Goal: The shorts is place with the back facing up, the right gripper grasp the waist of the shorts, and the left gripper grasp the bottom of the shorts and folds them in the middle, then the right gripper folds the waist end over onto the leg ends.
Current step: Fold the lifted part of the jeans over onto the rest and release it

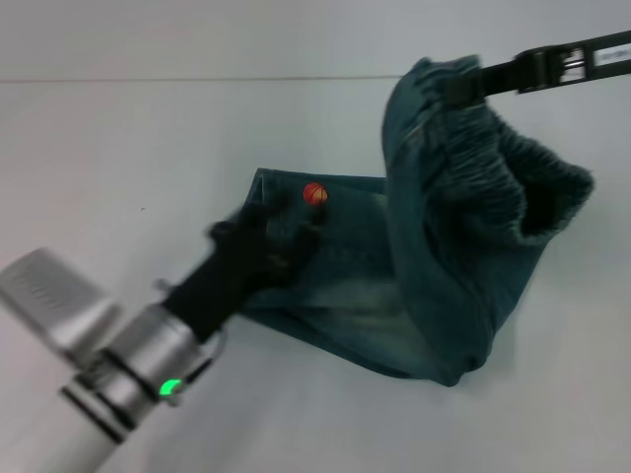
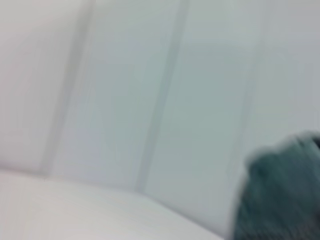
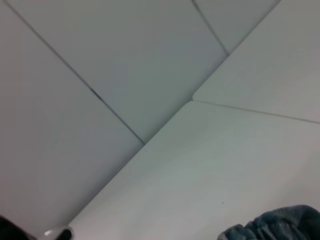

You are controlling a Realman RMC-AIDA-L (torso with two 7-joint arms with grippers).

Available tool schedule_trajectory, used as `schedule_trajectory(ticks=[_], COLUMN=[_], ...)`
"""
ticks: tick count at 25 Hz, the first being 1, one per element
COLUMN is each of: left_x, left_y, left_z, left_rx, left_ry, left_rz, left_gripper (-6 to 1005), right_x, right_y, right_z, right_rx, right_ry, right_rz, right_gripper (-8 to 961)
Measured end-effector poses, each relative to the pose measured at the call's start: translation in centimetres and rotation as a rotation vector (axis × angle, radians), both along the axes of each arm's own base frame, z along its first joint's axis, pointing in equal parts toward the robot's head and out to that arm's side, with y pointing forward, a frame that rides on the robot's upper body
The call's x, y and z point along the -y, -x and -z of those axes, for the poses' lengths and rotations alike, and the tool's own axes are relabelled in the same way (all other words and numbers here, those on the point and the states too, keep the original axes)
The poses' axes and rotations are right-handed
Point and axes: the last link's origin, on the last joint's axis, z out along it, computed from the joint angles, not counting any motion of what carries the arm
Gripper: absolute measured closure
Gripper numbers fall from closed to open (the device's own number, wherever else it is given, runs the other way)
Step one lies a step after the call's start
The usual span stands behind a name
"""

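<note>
My right gripper [image 1: 463, 87] reaches in from the far right of the head view and is clamped shut on the elastic waist of the shorts [image 1: 434, 266], holding that gathered band up off the white table [image 1: 128, 158]. The waist end hangs from my fingers as a raised loop, its opening sagging toward my right side, while the denim below it drapes down in a slack fold to the table.

The leg ends lie flat on the table, left of the lifted waist, with a small orange-red patch [image 1: 315, 193] showing on the cloth near the far edge. My left gripper [image 1: 264, 244] lies over these leg ends, its dark fingers opening in the air above the denim just beside the patch. Its silver wrist with a green light [image 1: 172, 388] slants in from the near left.

My left wrist camera catches only a blurred edge of the shorts [image 2: 280, 195] against pale panels. My right wrist camera shows the table corner and a bit of the gathered waistband [image 3: 280, 225]
</note>
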Motion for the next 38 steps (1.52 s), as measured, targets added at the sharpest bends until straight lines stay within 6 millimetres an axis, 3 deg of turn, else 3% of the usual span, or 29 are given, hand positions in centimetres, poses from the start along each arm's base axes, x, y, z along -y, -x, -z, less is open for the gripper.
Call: schedule_trajectory(ticks=[1,4,9,15,19,27,31,38], left_x=[0.5,0.8,1.4,1.8,1.8,1.5,1.4,1.1], left_y=[1.9,3.8,5.6,6.1,6.1,6.7,7.0,7.0], left_z=[-2.0,-3.5,-4.7,-4.8,-4.8,-5.5,-5.8,-6.0], left_rx=[0.039,0.057,0.071,0.075,0.075,0.070,0.071,0.067], left_ry=[-0.092,-0.150,-0.172,-0.183,-0.186,-0.222,-0.235,-0.242], left_rz=[-0.049,-0.110,-0.169,-0.190,-0.191,-0.222,-0.234,-0.233], left_gripper=[694,637,398,367,367,367,367,367], right_x=[-0.2,-0.6,-0.7,-0.4,0.0,-0.4,-0.3,1.0], right_y=[0.4,1.9,4.0,5.7,6.0,6.1,5.8,5.6], right_z=[0.6,2.7,6.5,11.3,13.4,12.8,11.6,8.7], right_rx=[0.006,0.035,0.104,0.208,0.269,0.290,0.334,0.594], right_ry=[0.012,0.055,0.116,0.143,0.148,0.138,0.151,0.224], right_rz=[-0.013,-0.050,-0.111,-0.160,-0.177,-0.196,-0.228,-0.340], right_gripper=[856,856,856,857,859,694,506,244])
